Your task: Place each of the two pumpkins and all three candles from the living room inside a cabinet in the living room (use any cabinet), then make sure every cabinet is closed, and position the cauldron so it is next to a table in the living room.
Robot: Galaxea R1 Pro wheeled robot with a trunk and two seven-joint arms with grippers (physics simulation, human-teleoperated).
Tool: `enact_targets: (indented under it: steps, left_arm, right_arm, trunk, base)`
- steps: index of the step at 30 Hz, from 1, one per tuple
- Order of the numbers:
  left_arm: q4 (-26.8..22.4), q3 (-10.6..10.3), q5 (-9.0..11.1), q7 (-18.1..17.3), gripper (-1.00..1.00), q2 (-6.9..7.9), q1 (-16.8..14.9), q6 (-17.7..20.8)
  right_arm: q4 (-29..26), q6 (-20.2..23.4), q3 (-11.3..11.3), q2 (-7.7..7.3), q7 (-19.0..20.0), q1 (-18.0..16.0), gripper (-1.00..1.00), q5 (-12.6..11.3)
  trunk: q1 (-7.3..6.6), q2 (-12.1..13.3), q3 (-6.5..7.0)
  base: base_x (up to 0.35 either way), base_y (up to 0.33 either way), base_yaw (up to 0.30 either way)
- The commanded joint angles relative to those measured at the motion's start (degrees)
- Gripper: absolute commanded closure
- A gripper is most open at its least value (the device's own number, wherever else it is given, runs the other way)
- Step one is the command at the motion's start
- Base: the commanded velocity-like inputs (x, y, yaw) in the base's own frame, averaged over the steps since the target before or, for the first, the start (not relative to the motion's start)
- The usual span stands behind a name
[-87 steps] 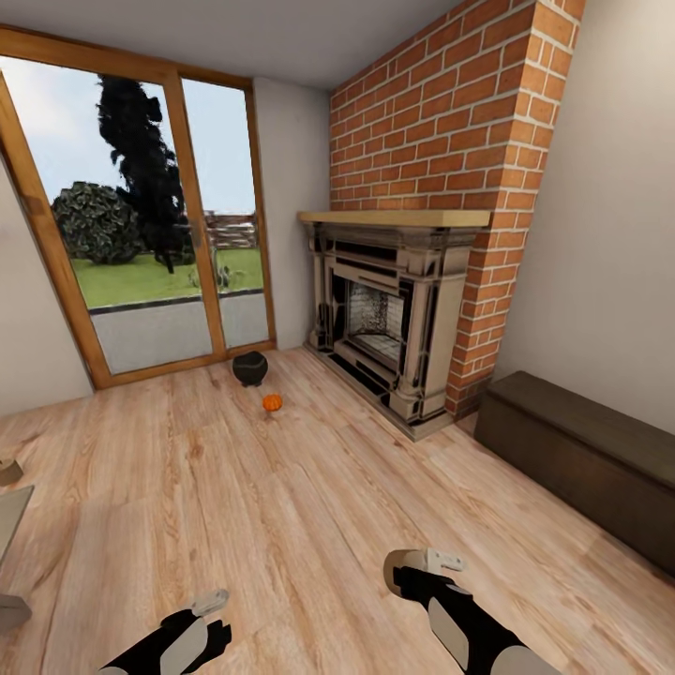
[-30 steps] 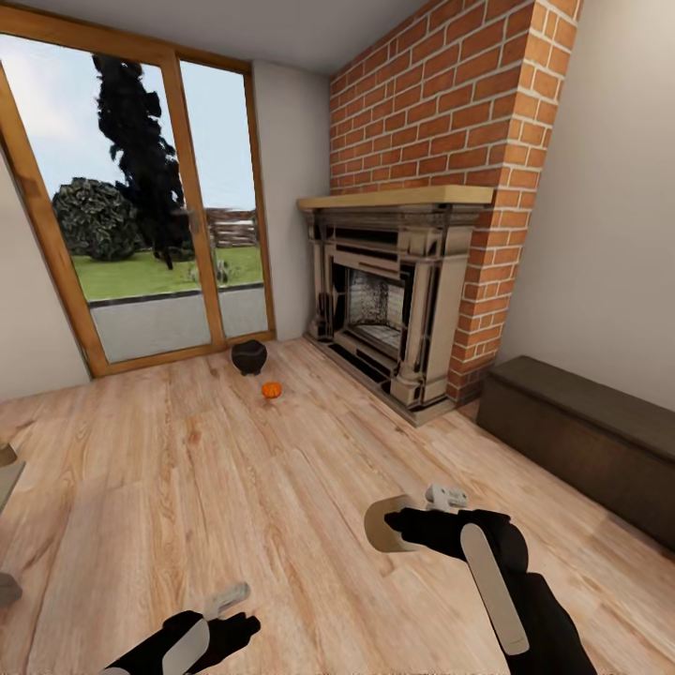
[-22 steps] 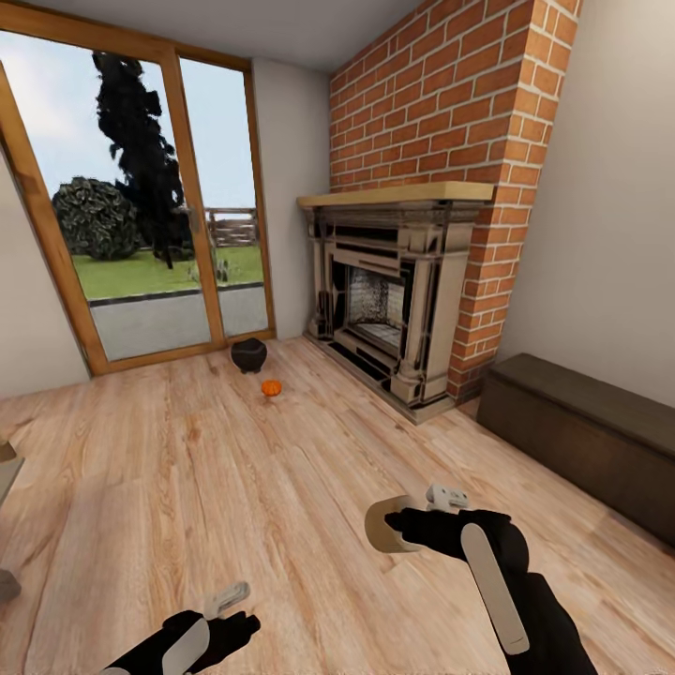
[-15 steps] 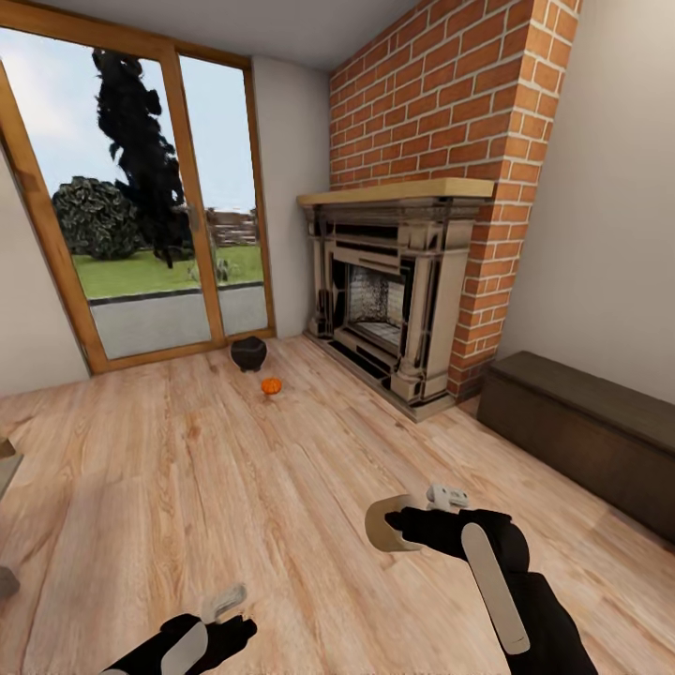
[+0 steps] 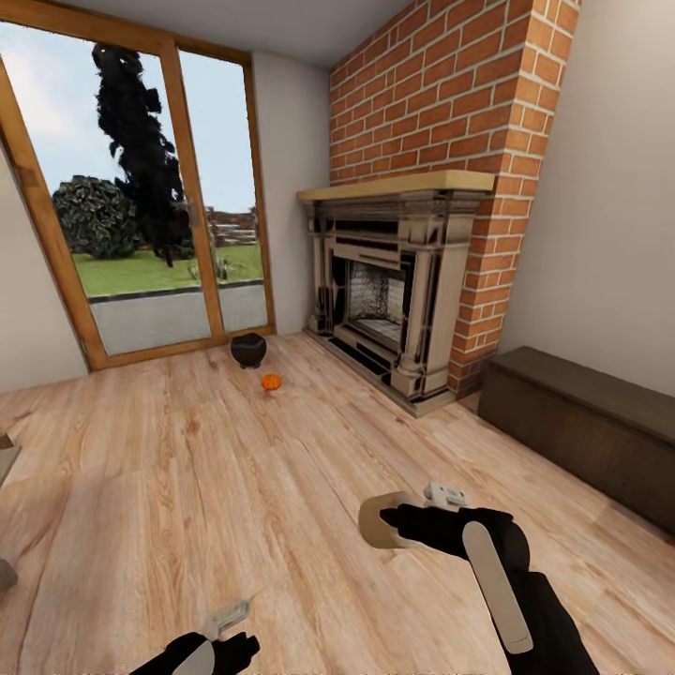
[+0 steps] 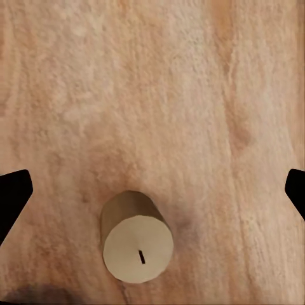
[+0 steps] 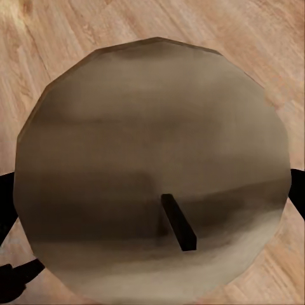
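Observation:
My right gripper [image 5: 405, 521] is shut on a cream candle [image 5: 378, 521] and holds it above the wood floor. In the right wrist view the candle's top and wick [image 7: 152, 190] sit close between the dark fingers [image 7: 7, 210]. My left gripper [image 5: 232, 630] is open low at the front. Its wrist view shows a second candle [image 6: 136, 240] standing on the floor between the wide-apart fingertips [image 6: 13, 197]. Far ahead, an orange pumpkin [image 5: 271, 382] lies on the floor, with the black cauldron [image 5: 248, 349] just beyond it by the glass door. A dark brown cabinet [image 5: 581, 427] stands shut along the right wall.
A brick fireplace [image 5: 394, 291] with a stone hearth juts out from the far right wall. A wood-framed glass door [image 5: 141, 216] fills the far left wall. A grey corner [image 5: 4, 461] shows at the left edge; I cannot tell whether it is the table.
The right arm has lifted higher with the candle in it. The left gripper has sunk toward the bottom edge. The whole view has drifted slightly as the camera moved.

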Motion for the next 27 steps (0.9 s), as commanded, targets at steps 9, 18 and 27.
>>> enact_targets:
  steps: [9,18,27]
  left_arm:
    - [-0.15,-0.57,0.38,0.39,-1.00,-0.16,0.00,0.03]
    - [-0.16,-0.59,0.36,0.37,-1.00,-0.17,0.00,0.01]
    - [-0.16,-0.59,0.36,0.37,-1.00,-0.17,0.00,0.01]
  right_arm:
    - [-1.07,0.09,0.05,0.03,-0.29,-0.04,1.00,-4.51]
    - [-1.29,0.11,-0.03,-0.14,-0.23,-0.04,1.00,-5.47]
    - [-1.27,0.03,-0.03,-0.54,-0.23,-0.04,1.00,-14.60]
  trunk:
    - [1.97,-3.65,-1.68]
    - [3.95,-7.26,-3.29]
    - [5.93,-10.87,-4.91]
  base:
    - [0.000,0.000,0.000]
    - [0.000,0.000,0.000]
    - [0.000,0.000,0.000]
